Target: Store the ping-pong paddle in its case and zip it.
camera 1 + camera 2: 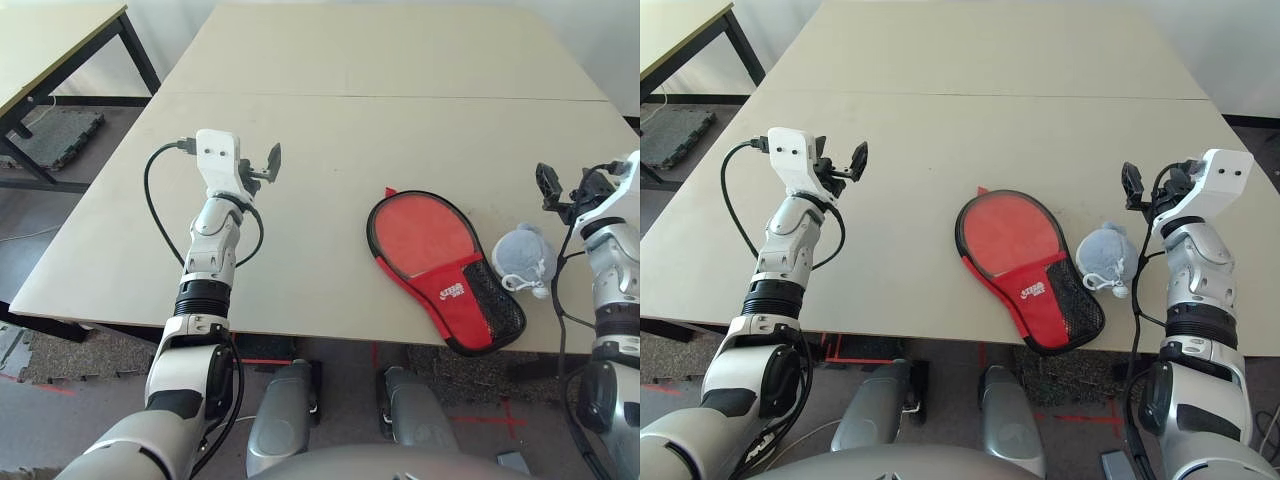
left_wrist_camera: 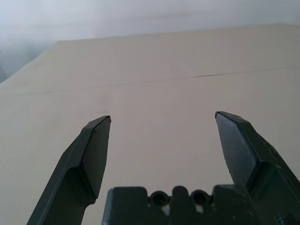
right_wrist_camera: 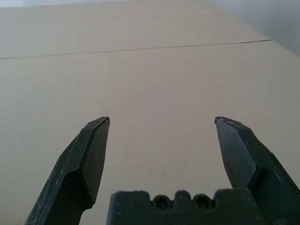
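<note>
The case (image 1: 447, 270) lies flat near the table's front edge, right of centre. It is red and paddle-shaped with a black rim, a white logo and a black mesh pocket at its near end. I cannot tell whether the round red surface inside the rim is fabric or the ping-pong paddle's face; no handle shows. My left gripper (image 1: 270, 165) hovers open above bare table, well left of the case, with nothing between its fingertips (image 2: 162, 119). My right gripper (image 1: 1145, 185) is raised open to the right of the case, and its fingertips (image 3: 161, 121) also hold nothing.
A grey-white fluffy ball (image 1: 525, 258) sits right beside the case's mesh end, between it and my right arm. A seam (image 1: 400, 96) runs across the tabletop further back. A second table (image 1: 50, 45) stands off to the far left.
</note>
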Robot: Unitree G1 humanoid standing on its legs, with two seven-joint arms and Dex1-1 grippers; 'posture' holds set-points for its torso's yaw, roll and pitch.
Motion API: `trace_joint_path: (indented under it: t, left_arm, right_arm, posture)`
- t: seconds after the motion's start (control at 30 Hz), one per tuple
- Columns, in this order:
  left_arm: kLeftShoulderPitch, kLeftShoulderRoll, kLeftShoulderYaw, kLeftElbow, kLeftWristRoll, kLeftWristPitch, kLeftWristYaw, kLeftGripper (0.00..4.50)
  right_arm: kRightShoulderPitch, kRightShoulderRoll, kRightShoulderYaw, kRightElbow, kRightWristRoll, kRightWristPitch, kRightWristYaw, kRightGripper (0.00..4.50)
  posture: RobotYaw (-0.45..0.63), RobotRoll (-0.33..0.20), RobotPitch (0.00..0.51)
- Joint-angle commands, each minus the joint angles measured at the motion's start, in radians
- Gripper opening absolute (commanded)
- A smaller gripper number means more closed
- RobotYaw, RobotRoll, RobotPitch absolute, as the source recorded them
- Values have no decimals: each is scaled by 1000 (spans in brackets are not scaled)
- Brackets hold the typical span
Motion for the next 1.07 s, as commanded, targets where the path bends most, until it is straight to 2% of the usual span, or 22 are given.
trace_joint_path:
  t: [0.03,0.5,0.6,0.7,1.07]
  left_arm:
    - [-10,14,2,36,3,-14,20,4500]
    - [-13,34,-10,68,24,-40,79,4500]
    - [-2,75,83,144,43,-58,285,4500]
    - [-10,92,95,183,46,-72,341,4500]
    - [-11,77,92,187,16,-92,300,4500]
  right_arm:
    - [-1,-17,8,33,-34,-42,-37,4464]
    - [-14,-25,12,70,-67,-91,-84,4464]
    - [-43,-42,-9,135,-106,-141,-204,4464]
    - [-62,-37,-7,167,-112,-160,-242,4464]
    - [-73,-34,4,187,-102,-170,-230,4464]
  posture:
    - [11,0,123]
    - [12,0,122]
    - [7,0,108]
    - [6,0,104]
    - [16,0,105]
